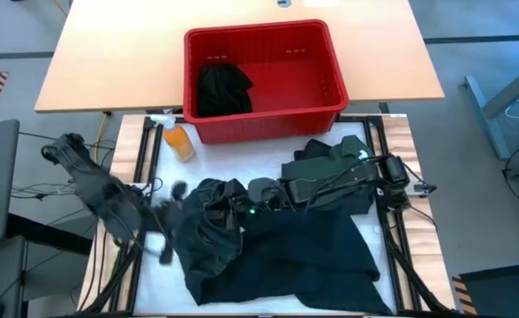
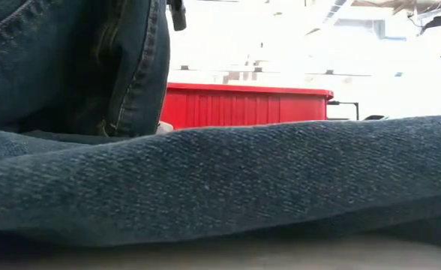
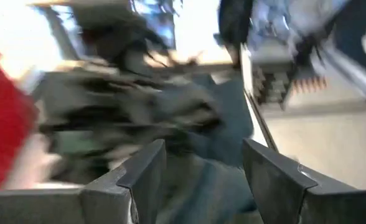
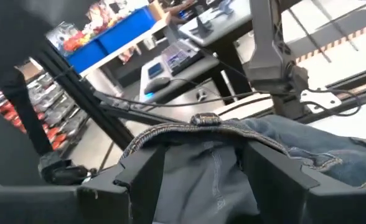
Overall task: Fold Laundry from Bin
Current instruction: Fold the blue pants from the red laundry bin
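laundry (image 1: 277, 247) fills the near half of my overhead view: a big dark denim garment spread flat on the white work mat (image 1: 154, 278), its left part bunched into a heap. from the table-height camera the same denim lies right against the lens, a long fold across the frame with a stitched seam hanging above it on the left.

left gripper (image 1: 173, 196) sits at the left edge of that heap. from its wrist camera i see the two fingers (image 3: 147, 177) standing apart with cloth showing between and beyond them; the frame is smeared, so i cannot tell whether they touch the fabric.

right gripper (image 1: 258, 189) reaches in from the right side, held well up at the bunched heap. its wrist camera shows the pincer spread wide with a denim waistband (image 4: 198, 127) and its belt loop lying across the gap. i cannot tell if the fingers press on it.

just behind the right arm lies a dark green garment (image 1: 330, 152), crumpled, near the front wall of the bin.

an orange spray bottle (image 1: 178, 140) lies on the mat by the bin's front left corner.

farthest out, the red bin (image 1: 268, 119) stands on the tan tabletop (image 1: 109, 62), holding one black garment (image 1: 220, 88) in its left part.
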You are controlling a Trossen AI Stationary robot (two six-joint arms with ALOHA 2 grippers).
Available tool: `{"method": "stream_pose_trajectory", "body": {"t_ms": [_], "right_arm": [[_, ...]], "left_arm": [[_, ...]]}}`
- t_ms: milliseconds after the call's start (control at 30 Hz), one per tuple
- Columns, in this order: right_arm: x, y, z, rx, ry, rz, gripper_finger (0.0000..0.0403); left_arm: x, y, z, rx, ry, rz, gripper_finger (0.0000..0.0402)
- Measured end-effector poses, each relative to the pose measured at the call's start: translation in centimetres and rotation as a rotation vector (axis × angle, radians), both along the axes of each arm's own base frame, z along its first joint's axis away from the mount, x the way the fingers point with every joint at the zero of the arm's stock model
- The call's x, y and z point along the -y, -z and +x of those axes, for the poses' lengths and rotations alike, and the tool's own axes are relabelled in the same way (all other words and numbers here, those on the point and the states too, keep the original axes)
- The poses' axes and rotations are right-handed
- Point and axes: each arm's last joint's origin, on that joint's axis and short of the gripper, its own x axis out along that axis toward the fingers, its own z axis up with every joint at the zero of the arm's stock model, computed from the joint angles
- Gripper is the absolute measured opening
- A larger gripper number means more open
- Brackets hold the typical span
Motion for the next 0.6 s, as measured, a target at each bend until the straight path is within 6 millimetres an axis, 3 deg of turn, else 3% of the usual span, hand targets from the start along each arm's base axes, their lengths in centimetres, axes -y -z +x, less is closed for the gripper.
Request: {"method": "stream_pose_trajectory", "body": {"t_ms": [100,267,600], "right_arm": [[0.2,-0.3,0.1,0.020,-0.054,-0.012,0.0244],[-0.4,-0.4,0.0,0.028,-0.079,-0.030,0.0244],[0.0,-0.3,0.0,0.006,-0.114,0.011,0.0244]], "left_arm": [[1.5,1.3,1.5,-0.092,0.010,0.056,0.0200],[2.0,1.7,2.2,-0.165,-0.040,0.065,0.0200],[4.8,2.1,4.0,-0.173,0.173,0.269,0.0200]]}}
